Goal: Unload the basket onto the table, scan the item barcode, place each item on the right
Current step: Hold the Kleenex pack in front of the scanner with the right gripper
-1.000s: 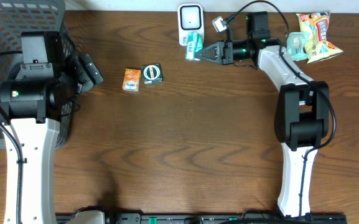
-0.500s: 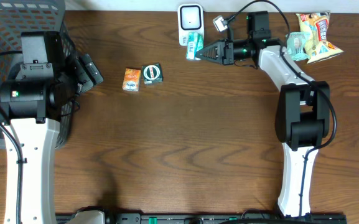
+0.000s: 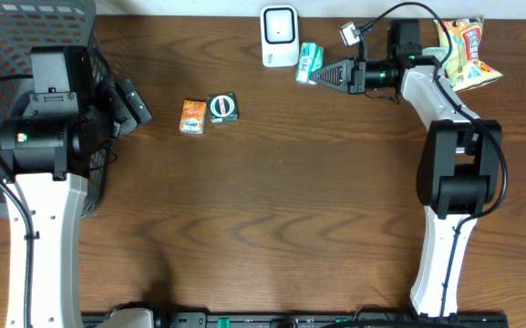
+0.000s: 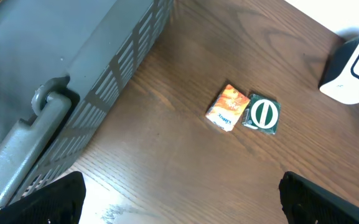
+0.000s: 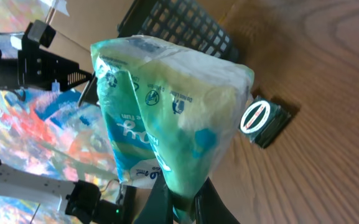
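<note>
My right tool point(image 3: 322, 75) is clamped on the green-and-white packet point(image 3: 309, 62) at the far side of the desk point(image 3: 272, 210), just right of the white scanner point(image 3: 279, 36) (lifted or resting, I cannot tell). My left tool point(image 4: 182, 199) gapes wide beside the grey basket point(image 3: 7, 36), gripping nothing; 2 small boxes point(image 3: 192, 117) lie near.

Cut off or covered
Left of the scanner point(image 3: 279, 36), the basket point(image 3: 25, 23) runs off frame; right of it, the right arm point(image 3: 427, 87) covers part of the snack bags point(image 3: 468, 41).
</note>
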Tool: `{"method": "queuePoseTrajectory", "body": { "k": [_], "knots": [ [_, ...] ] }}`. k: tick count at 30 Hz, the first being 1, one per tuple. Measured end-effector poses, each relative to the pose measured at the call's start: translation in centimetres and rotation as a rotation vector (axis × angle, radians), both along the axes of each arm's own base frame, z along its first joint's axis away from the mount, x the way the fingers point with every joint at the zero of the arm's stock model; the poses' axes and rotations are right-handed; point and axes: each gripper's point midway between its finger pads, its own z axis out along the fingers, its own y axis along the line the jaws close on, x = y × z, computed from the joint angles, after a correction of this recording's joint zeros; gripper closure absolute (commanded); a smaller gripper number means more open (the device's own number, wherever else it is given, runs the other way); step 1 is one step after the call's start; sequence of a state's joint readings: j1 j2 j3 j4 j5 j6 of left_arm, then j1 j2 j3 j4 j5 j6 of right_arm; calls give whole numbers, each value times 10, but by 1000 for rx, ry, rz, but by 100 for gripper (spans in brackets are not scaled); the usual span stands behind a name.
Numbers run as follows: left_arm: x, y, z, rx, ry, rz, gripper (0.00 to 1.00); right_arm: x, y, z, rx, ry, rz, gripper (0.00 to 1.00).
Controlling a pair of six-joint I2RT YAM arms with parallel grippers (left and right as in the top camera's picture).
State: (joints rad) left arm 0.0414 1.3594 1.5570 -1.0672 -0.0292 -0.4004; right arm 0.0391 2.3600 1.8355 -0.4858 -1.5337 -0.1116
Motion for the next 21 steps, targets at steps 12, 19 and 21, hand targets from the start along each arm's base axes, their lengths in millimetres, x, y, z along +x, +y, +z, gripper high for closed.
{"method": "queuePoseTrajectory", "body": {
  "k": [12, 19, 21],
  "knots": [
    [0, 0, 0, 0, 0, 0, 3, -7, 11, -1, 2, -69, 26, 99],
    [0, 0, 0, 0, 0, 0, 2, -8, 12, -2, 1, -62, 29, 99],
    [0, 0, 0, 0, 0, 0, 2, -9, 13, -2, 1, -62, 32, 99]
  ]
}}
